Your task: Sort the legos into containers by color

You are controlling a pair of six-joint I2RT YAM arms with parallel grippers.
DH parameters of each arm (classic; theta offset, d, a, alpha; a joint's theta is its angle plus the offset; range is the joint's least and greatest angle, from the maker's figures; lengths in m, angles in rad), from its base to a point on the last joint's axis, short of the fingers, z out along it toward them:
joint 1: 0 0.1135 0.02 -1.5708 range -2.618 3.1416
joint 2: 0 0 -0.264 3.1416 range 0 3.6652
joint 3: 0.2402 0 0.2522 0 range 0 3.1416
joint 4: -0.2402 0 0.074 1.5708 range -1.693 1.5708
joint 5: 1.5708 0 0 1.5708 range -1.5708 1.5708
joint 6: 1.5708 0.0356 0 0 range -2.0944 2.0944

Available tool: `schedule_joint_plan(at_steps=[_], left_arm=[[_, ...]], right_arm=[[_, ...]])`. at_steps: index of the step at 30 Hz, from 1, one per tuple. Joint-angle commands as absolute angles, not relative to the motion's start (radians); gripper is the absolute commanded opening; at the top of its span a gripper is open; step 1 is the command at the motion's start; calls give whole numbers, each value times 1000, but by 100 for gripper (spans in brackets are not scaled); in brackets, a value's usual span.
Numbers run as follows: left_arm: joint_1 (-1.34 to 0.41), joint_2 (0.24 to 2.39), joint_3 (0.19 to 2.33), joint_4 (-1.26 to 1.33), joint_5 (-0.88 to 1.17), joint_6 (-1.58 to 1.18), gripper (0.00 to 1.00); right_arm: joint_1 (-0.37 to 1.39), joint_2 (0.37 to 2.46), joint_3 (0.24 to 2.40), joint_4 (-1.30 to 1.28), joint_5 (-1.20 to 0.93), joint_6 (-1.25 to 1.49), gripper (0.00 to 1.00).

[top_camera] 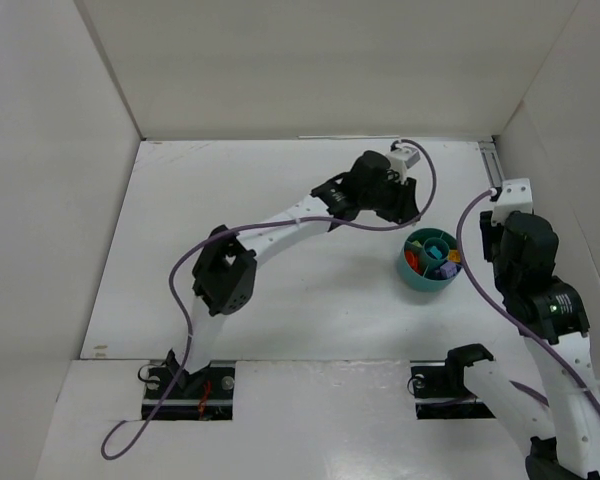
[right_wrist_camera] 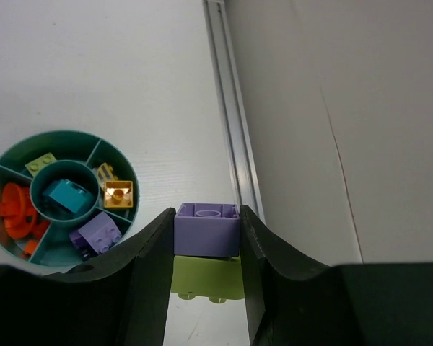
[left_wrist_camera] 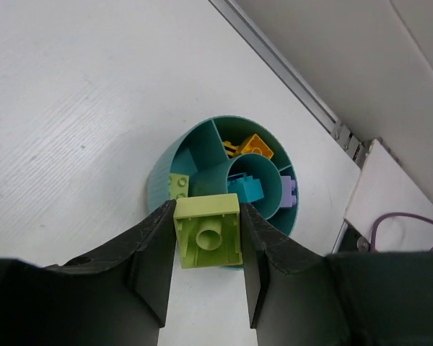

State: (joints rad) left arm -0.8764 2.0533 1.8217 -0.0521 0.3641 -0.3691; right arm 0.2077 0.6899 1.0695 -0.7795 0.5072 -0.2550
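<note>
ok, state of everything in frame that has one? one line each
left gripper: shut on pale green brick
pale green brick: held, underside facing the wrist camera
right gripper: shut on purple brick
purple brick: held, second green brick under it, joined or not unclear
bowl: upright, pieces inside grouped by colour

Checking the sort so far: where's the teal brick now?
In the right wrist view, lower left: the teal brick lies in the central cup of the bowl.

glossy plastic bowl (left_wrist_camera: pixel 161 180), matt table (left_wrist_camera: pixel 72 108)
</note>
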Motion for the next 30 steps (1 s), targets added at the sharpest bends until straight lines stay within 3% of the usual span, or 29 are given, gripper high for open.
schedule_joint_plan(at_steps=[1, 11, 30], left_arm=[[-906, 2124, 2012, -143, 324, -290, 18], [-925, 2341, 2241, -172, 376, -310, 24], [-943, 2395, 2241, -161, 377, -310, 27]], right_arm=[[195, 689, 1104, -833, 592, -218, 27], [195, 670, 1114, -853, 612, -227, 28], [195, 681, 1104, -844, 612, -236, 29]])
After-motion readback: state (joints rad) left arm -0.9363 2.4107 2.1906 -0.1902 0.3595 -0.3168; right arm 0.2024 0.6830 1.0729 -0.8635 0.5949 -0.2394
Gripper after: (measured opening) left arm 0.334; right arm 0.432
